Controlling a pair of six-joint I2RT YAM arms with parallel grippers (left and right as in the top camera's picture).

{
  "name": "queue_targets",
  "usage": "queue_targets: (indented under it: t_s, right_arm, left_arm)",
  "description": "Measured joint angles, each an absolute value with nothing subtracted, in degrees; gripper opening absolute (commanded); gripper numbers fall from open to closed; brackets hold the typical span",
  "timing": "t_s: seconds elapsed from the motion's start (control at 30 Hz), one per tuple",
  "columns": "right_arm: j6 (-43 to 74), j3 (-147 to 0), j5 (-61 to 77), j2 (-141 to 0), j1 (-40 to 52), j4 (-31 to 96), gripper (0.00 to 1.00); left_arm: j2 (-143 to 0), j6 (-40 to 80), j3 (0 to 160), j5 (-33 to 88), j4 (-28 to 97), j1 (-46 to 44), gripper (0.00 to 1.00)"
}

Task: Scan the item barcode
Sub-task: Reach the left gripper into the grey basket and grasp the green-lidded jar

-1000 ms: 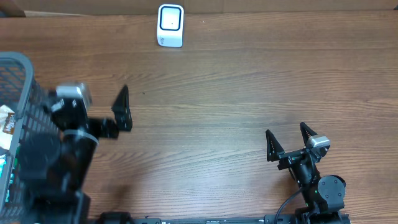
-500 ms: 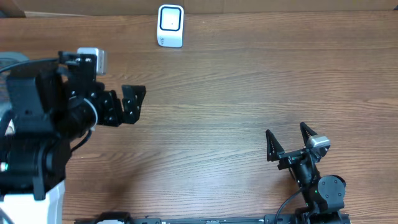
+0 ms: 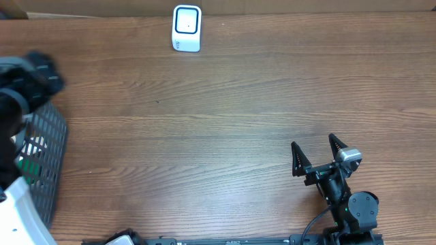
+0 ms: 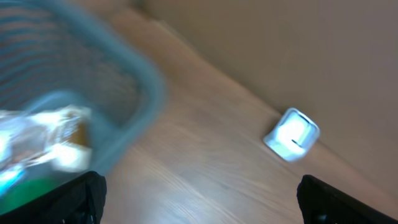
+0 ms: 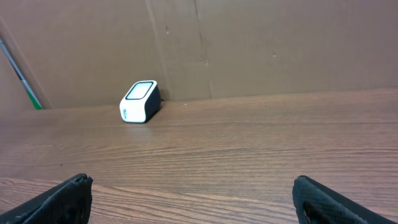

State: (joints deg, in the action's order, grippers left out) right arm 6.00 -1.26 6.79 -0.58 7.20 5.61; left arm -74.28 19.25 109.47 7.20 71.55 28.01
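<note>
The table (image 3: 225, 116) has a brown wood-grain top. A small white scanner (image 3: 187, 28) stands on it at the far edge, left of the middle, its pale face turned upward. A grey mesh basket (image 3: 51, 153) sits at the table's left edge, well apart from the scanner and partly cut off by the overhead view.

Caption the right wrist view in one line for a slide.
Open right gripper faces a small white box-shaped scanner across the brown wooden table, by the cardboard wall.
</note>
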Motion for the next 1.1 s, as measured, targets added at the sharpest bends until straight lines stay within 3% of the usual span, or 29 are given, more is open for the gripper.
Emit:
queue_targets:
  t_s: [0.23,0.43,0.63,1.1]
  right_arm:
    - [6.0,-1.3,6.8,-0.6,7.2,5.6,1.00]
    - [6.0,-1.3,6.8,-0.6,7.2,5.6,1.00]
    - [6.0,-1.3,6.8,-0.6,7.2,5.6,1.00]
    - [6.0,-1.3,6.8,-0.6,7.2,5.6,1.00]
  left_arm:
    - [-84.6,21.1,109.3,5.3,78.3,46.3,1.00]
    - [-96.4,21.8,107.3,4.9,80.9,53.4,0.99]
    - [-102.7,22.4,102.7,4.0,78.1,54.5,0.97]
    - [-103.3,23.7,85.3,0.2,66.6,52.8,0.98]
